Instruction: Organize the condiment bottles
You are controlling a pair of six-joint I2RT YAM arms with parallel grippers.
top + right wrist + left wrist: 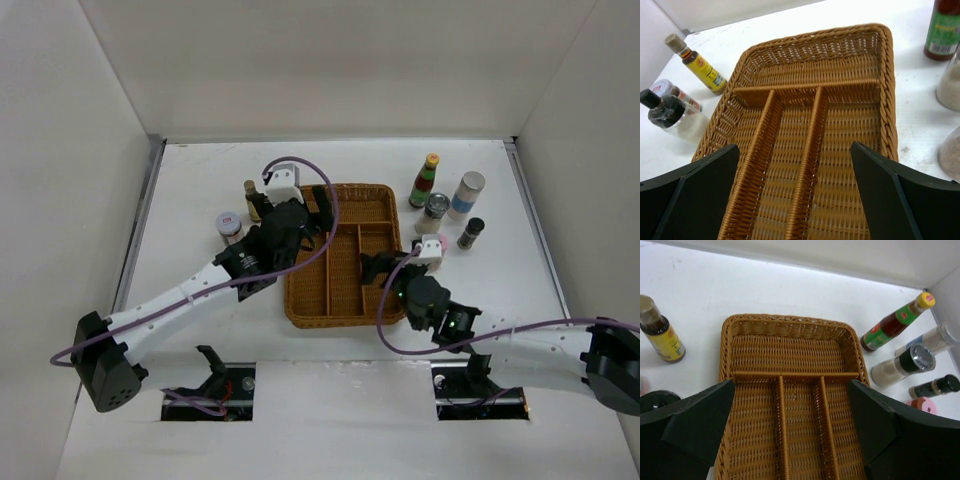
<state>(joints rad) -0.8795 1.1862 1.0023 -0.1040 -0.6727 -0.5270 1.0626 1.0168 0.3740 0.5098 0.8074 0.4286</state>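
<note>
Spreading across the white surface point(200, 170), the job is waiting to begin. The brown wicker tray point(330, 322) is sitting at the centre with every compartment bare: one wide bay at the far end and three long lanes running toward the arms. Both arms are reaching in over it.

The left end effector point(791, 385) is hovering above the tray's far left part, its fingers spread wide and gripping nothing. The right end effector point(795, 147) is hanging over the near right lanes, likewise wide open and carrying nothing.

Every condiment bottle is standing outside the tray, on the surface. To its right, the green yellow-capped bottle point(428, 180), the white-blue cylinder point(466, 195), the silver-lidded jar point(434, 212) and a dark shaker point(470, 232) are clustering close together. A pink-lidded jar point(922, 404) is showing just beside the right wrist. To the left, the brown yellow-labelled bottle point(252, 200), a white-lidded jar point(229, 225) and a black-capped clear bottle point(665, 112) are standing near the rim.

The step in hand is looking like a first pick. Doing it well is probably meaning each arm working its own side and swinging off the tray. It should be coming down squarely on an outer bottle, fingers clear of the neighbours. It should be closing low on the body rather than the cap, since the tall narrow ones are looking prone to tipping. Then it should be setting the bottle upright in one lane.
</note>
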